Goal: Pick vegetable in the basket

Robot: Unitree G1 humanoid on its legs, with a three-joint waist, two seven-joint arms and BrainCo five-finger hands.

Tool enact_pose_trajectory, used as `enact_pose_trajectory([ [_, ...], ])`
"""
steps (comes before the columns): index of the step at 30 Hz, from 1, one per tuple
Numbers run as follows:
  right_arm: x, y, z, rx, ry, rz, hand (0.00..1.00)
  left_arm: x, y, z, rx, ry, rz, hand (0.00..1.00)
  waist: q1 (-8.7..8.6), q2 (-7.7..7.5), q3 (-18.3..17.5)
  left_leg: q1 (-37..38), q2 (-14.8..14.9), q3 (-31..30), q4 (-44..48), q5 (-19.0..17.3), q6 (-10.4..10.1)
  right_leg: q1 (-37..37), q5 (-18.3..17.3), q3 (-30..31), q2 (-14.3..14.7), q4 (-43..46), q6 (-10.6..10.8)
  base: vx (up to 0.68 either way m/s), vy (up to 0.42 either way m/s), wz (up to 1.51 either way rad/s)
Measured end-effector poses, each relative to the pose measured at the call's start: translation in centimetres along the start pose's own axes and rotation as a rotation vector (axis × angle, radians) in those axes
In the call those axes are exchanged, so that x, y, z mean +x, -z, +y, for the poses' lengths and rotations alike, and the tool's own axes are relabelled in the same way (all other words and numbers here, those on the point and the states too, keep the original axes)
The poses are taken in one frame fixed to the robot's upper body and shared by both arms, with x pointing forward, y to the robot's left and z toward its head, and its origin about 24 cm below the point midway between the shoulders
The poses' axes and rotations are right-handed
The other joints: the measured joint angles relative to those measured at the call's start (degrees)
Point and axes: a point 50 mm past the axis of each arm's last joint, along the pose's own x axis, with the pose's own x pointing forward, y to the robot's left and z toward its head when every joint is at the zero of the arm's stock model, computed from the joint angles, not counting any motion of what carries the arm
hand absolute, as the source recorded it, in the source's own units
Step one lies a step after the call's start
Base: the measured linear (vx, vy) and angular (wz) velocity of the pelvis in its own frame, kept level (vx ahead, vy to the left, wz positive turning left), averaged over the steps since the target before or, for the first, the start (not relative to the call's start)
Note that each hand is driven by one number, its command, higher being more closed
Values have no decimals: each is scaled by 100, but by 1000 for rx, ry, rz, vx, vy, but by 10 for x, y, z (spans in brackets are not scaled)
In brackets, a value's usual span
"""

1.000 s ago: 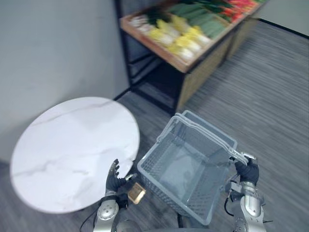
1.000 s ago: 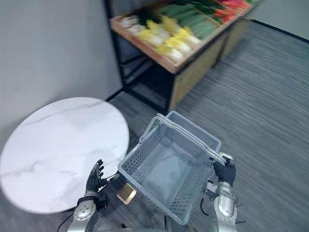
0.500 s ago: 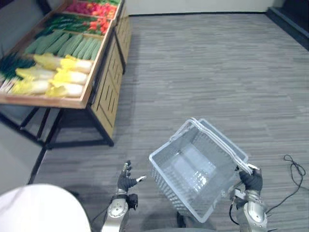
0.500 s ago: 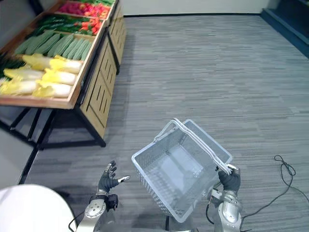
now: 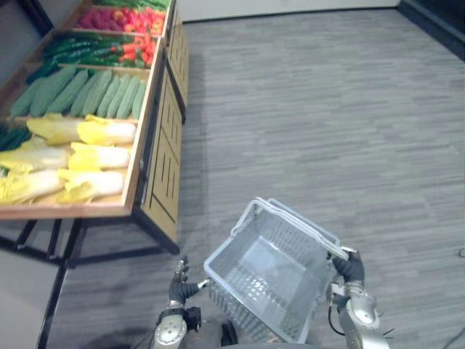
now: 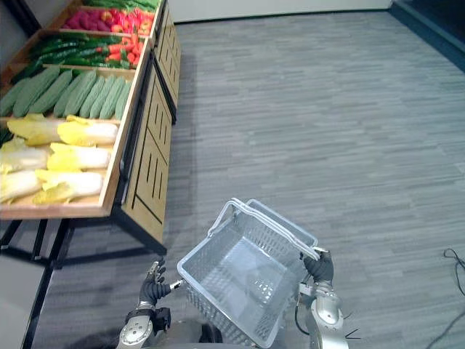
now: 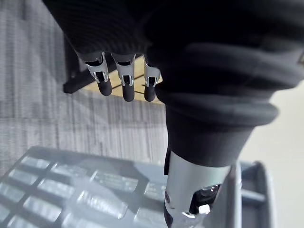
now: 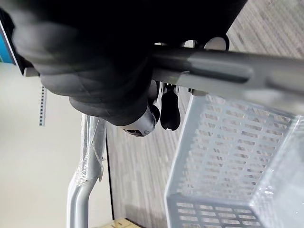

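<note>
Grey plastic basket (image 5: 229, 241) is hanging from the right hand (image 5: 349, 267) in your left eye view, with the left hand (image 5: 178, 285) hovering just beside its rim. Cabbages (image 5: 94, 156) and cucumbers (image 5: 80, 91) are lying on the wooden stand (image 5: 163, 167), well apart from the basket. In your left wrist view the fingers (image 7: 124, 83) are reaching out straight, holding nothing. In your right wrist view the fingers (image 8: 168, 107) are curling round the basket's handle (image 8: 228, 71).
</note>
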Motion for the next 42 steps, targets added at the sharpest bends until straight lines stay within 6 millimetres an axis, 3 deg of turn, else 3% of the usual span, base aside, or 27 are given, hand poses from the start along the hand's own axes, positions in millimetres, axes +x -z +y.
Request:
enact_pose_trajectory([
  [2,2,-3,1,6,0,-12,100,5,-5,-1,10,10,-14,0,-59,-31,41,336,113,-63,-44,-47,-157,-206,801,14,223,-1598,-119,617,-137,37],
  [3,0,-3,0,5,-1,-13,100,5,-6,1,16,7,-18,0,-140,-177,2,593,58,-239,-70,-94,-426,-53,1661,208,329,-2890,-125,698,-196,56],
  [4,-2,-2,-2,0,0,-12,100,5,-5,3,23,3,-18,0,-190,-231,-19,781,35,-498,-33,-197,-610,85,2878,413,287,-3069,-164,926,-281,42],
  [5,3,-9,-4,-21,0,-37,100,8,-9,-9,-3,19,-29,0,-103,124,37,819,378,-684,194,-2,-755,-19,2445,387,553,-2396,-279,641,-197,27],
  [8,-1,-20,-6,-38,19,-89,100,9,-23,-18,-45,25,-80,0,-141,131,61,584,498,-993,1075,904,-842,191,1693,134,494,-1862,-378,590,-217,34],
  [9,-8,-24,-8,-35,24,-107,100,7,-30,-21,-72,20,-106,0,-113,113,113,160,702,-1104,2114,1602,-930,603,1515,25,483,-2034,-450,464,-162,46],
  [10,-13,-28,-10,-28,28,-126,100,4,-33,-21,-88,9,-122,0,-76,121,137,-222,906,-1156,2954,1964,-1032,975,1430,-96,508,-2267,-468,669,-222,57],
  [11,-19,-33,-12,-21,44,-150,100,1,-39,-20,-104,-4,-153,0,-36,126,146,-767,1187,-1055,3925,1651,-1018,1442,1355,-275,566,-2574,-505,423,-126,47],
  [13,-24,-39,-14,-14,56,-184,100,-4,-50,-17,-126,-32,-205,0,80,58,188,-1352,1400,-682,4491,1116,-840,2063,1219,-437,579,-2948,-537,503,-149,43],
  [16,-25,-46,-17,-10,65,-222,100,-14,-68,-11,-161,-72,-294,0,297,67,177,-2003,1452,298,3594,612,-524,2700,1024,-724,542,-3360,-444,350,-44,50],
  [18,-23,-40,-25,-26,95,-200,100,-17,-80,-11,-172,-96,-354,0,343,152,104,-2087,1321,1100,2359,849,-512,2941,883,-1040,458,-3417,-270,351,53,85],
  [19,-21,-30,-32,-42,122,-158,100,-18,-88,-9,-171,-114,-393,0,322,153,60,-1985,1288,1838,1954,888,-258,3155,774,-1247,379,-3419,-135,415,88,129],
  [21,-20,-14,-40,-57,171,-84,100,-20,-94,-10,-156,-125,-429,0,291,140,-70,-1773,1014,2350,1397,774,28,3266,756,-1492,251,-3429,-97,412,124,132],
  [22,-19,-4,-45,-62,198,-39,100,-24,-101,-7,-154,-137,-465,0,328,146,-97,-1583,724,2299,981,637,199,3382,670,-1523,170,-3419,41,303,140,88],
  [23,-19,1,-47,-67,210,-15,100,-26,-103,-5,-146,-151,-477,0,329,107,-103,-1519,563,2175,804,573,200,3446,614,-1541,113,-3382,125,359,172,110],
  [25,-19,21,-58,-83,255,77,100,-29,-100,-1,-82,-204,-481,0,320,23,-78,-1185,125,1688,401,557,205,3384,447,-1664,-279,-2174,356,379,160,117],
  [26,-21,26,-59,-75,277,103,100,-30,-100,1,-62,-214,-485,0,310,29,-77,-1065,31,1528,314,551,198,3248,475,-1651,-416,-1559,349,435,116,140],
  [27,-24,34,-62,-57,307,141,100,-34,-104,5,-22,-245,-514,0,215,-43,-42,-833,-145,1133,179,532,219,2820,807,-1486,-741,-173,108,378,43,168],
  [28,-26,38,-61,-35,312,159,100,-36,-109,10,10,-274,-547,0,141,-100,-19,-719,-217,735,187,477,275,2426,531,-1094,-795,639,14,396,-67,186],
  [30,-26,35,-59,-1,315,139,100,-40,-119,15,61,-321,-607,0,173,-112,-12,-513,-201,269,178,430,226,1748,197,-357,-553,779,-28,447,-180,142],
  [33,-29,32,-55,43,313,114,100,-43,-129,14,78,-347,-663,0,180,-122,-14,-372,-38,-270,295,284,33,1318,71,425,-18,76,18,279,-202,112],
  [34,-34,33,-52,80,319,103,100,-42,-133,12,76,-341,-680,0,166,-195,-54,-455,63,-679,542,112,-125,1202,96,1161,404,-616,49,288,-318,144],
  [35,-36,34,-52,91,320,104,100,-42,-135,10,79,-337,-689,0,166,-241,-79,-519,87,-841,684,11,-211,1185,116,1481,549,-923,54,323,-427,165],
  [36,-41,38,-52,108,323,114,100,-42,-137,8,87,-325,-702,0,166,-405,-158,-665,54,-1129,973,-173,-339,1224,364,1908,639,-1472,130,261,-382,153],
  [37,-47,44,-60,100,342,143,100,-38,-133,2,98,-301,-682,0,186,-379,-150,-767,159,-1490,1249,-387,-515,1268,452,1680,681,-1295,198,311,-400,146],
  [38,-46,40,-67,105,361,127,100,-37,-132,-2,98,-280,-673,0,261,-241,-211,-861,285,-1619,1303,-338,-599,1265,367,1434,697,-1243,66,247,-295,109],
  [42,-57,47,-78,126,407,156,100,-34,-140,-8,87,-259,-700,0,185,-188,-201,-1033,504,-1792,908,72,-821,1301,368,755,635,-1395,-111,99,-241,91],
])
